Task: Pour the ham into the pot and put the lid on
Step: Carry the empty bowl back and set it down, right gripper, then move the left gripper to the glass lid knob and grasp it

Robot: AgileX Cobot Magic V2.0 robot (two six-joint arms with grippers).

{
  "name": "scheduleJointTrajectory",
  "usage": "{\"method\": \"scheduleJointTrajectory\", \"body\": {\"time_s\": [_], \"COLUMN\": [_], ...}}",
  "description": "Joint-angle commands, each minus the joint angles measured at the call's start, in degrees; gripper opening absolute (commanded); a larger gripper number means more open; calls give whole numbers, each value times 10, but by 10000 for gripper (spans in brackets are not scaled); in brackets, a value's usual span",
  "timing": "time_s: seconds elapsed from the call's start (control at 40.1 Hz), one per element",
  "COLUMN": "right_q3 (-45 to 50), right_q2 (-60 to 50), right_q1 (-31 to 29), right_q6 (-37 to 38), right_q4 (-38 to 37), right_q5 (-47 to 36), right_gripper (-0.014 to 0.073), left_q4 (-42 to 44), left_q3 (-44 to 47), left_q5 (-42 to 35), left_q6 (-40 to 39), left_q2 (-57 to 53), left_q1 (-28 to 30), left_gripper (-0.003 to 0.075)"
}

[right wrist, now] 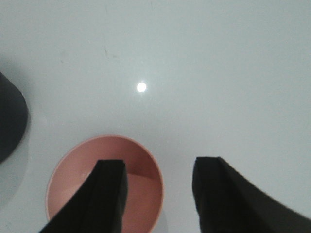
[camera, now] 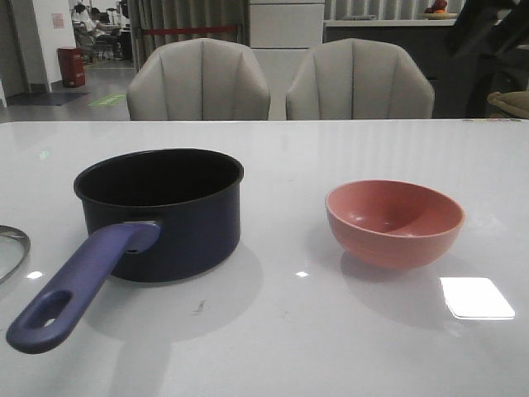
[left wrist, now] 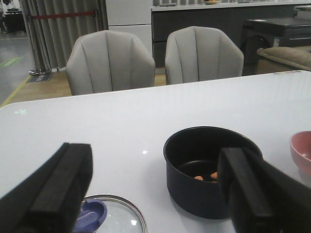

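Covering next: the pour looks done, so your remaining step is the lid.
Left hand [left wrist: 155,194]: spread wide, holding nothing, poised above the lid and pot.
Lid [left wrist: 116,216]: flat on the worktop [camera: 297,331] just beside the pot, blue knob up; you'll need to drop onto that knob and pinch it.
Pot [camera: 161,211]: upright, handle toward you, ham [left wrist: 206,176] slices on its floor.
Right hand [right wrist: 158,194]: spread, empty, over the pink bowl [camera: 393,223].
Bowl: upright, looks empty.
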Motion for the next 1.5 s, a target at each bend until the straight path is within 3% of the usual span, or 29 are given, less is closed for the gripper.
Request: {"method": "scheduleJointTrajectory", "body": {"time_s": [0.0, 0.274, 0.723, 0.948, 1.023, 1.172, 1.472], "right_q3": [38, 213, 462, 495, 495, 495, 495], "right_q2": [-81, -248, -561, -602, -602, -602, -602], "right_q1": [14, 51, 51, 51, 51, 51, 51], "right_q6": [-8, -8, -8, -8, -8, -8, -8], "right_q4": [-2, -2, 9, 9, 9, 9, 9], "right_q5": [-92, -225, -273, -264, -260, -252, -252], "right_gripper": [428, 412, 412, 404, 337, 122, 148], "left_q4": [0, 0, 0, 0, 0, -3, -3], "left_q3": [-14, -14, -14, -14, -14, -14, -14], "left_q5": [-47, -50, -62, -62, -61, -61, -61], "left_q6": [-1, -1, -1, -1, -1, -1, -1], "left_q2": [6, 6, 6, 6, 6, 6, 6], "left_q1": [-5, -5, -5, -5, -5, -5, -5], "left_gripper": [562, 562, 562, 562, 562, 562, 562]}}
